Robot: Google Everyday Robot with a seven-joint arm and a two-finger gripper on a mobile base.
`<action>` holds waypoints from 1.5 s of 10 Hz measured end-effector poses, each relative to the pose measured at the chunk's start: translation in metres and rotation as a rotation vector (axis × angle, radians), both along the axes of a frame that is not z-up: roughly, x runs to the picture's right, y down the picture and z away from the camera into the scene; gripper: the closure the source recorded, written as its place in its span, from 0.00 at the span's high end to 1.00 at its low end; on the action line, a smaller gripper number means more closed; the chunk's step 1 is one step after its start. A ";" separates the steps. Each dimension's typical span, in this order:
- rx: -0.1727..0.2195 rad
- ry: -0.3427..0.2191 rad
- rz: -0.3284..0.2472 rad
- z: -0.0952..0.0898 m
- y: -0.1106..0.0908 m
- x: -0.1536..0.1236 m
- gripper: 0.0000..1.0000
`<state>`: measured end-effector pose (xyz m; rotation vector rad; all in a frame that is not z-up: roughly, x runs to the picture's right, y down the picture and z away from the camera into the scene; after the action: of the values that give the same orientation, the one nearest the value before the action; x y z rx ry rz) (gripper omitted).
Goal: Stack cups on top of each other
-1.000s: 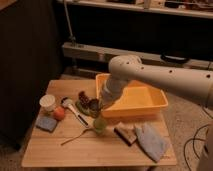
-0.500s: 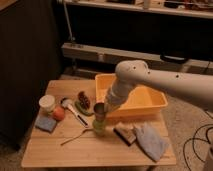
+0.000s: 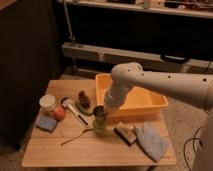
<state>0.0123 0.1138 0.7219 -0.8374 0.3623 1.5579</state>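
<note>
The gripper (image 3: pixel 104 106) is pinched shut on the dark metal cup (image 3: pixel 98 113), which stands upright, mouth up, its axis vertical, directly atop the pale green cup (image 3: pixel 99 125).

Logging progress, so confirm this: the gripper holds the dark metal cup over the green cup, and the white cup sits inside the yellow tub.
One error: the white cup stands on the left of the table, not inside the yellow tub, as the camera view shows. The gripper does hold the dark metal cup over the green cup.

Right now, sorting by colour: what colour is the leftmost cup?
The leftmost cup is cream-white, camera view; the gripper is over the green cup.
</note>
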 end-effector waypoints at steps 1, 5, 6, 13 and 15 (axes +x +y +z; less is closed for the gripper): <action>-0.005 0.009 -0.002 0.003 0.003 0.004 0.04; -0.035 -0.008 -0.070 0.010 0.010 -0.005 0.45; -0.046 -0.019 -0.090 0.011 0.011 -0.007 0.56; -0.081 -0.065 -0.151 0.014 0.017 -0.017 0.80; -0.082 -0.067 -0.153 0.014 0.017 -0.018 0.80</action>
<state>-0.0057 0.1308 0.7364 -0.9016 0.4341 1.3776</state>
